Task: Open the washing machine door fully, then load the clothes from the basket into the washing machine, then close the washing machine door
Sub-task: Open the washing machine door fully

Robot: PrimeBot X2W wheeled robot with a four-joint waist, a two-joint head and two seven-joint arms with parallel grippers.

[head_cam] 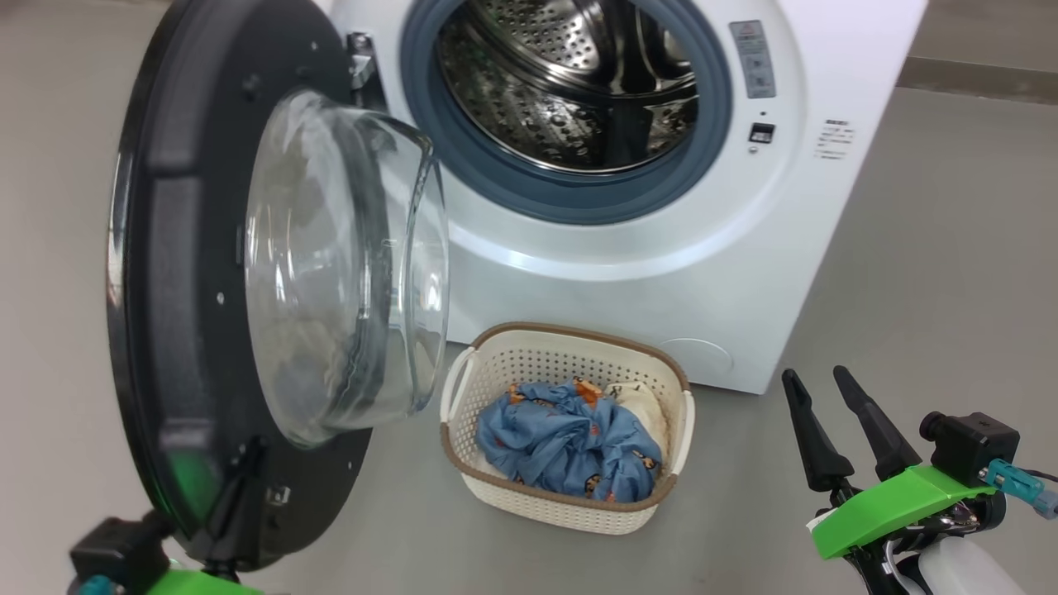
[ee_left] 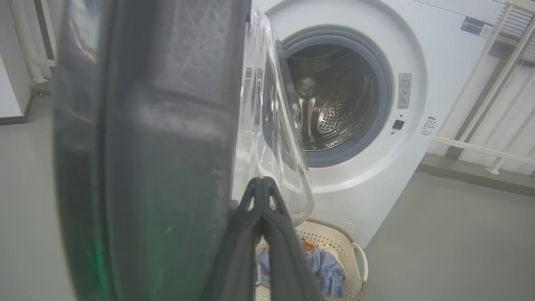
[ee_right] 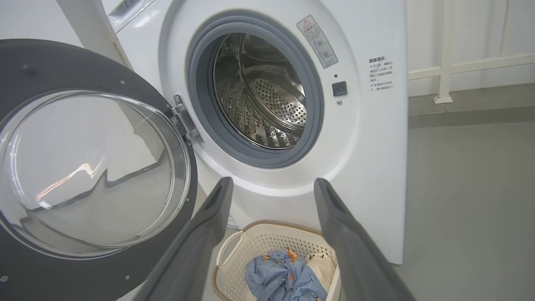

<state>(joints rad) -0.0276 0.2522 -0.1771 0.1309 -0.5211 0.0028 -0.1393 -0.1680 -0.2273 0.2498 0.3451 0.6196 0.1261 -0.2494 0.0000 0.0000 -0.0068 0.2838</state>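
You've got the washing machine door (head_cam: pixel 165 273) standing open, left of the drum: glossy black rim, clear glass bowl (head_cam: pixel 331 273) bulging toward the washing machine (head_cam: pixel 661 273). Left gripper (ee_left: pixel 262 184) is closed, empty, at the door's lower edge. Right gripper (head_cam: pixel 816 376) is spread wide, empty, right of the basket (head_cam: pixel 570 504). The clothes (head_cam: pixel 562 442), blue bear-print, sit inside it.

washing machine door (head_cam: pixel 173 248) left of washing machine (head_cam: pixel 628 281) | basket (head_cam: pixel 562 506) on floor (head_cam: pixel 909 289) before it | clothes (head_cam: pixel 562 438) in basket

white washing machine (head_cam: pixel 661 273), black-rimmed door (head_cam: pixel 178 248), cream perforated basket (head_cam: pixel 570 504) with brown rim, blue bear-print clothes (head_cam: pixel 562 446)
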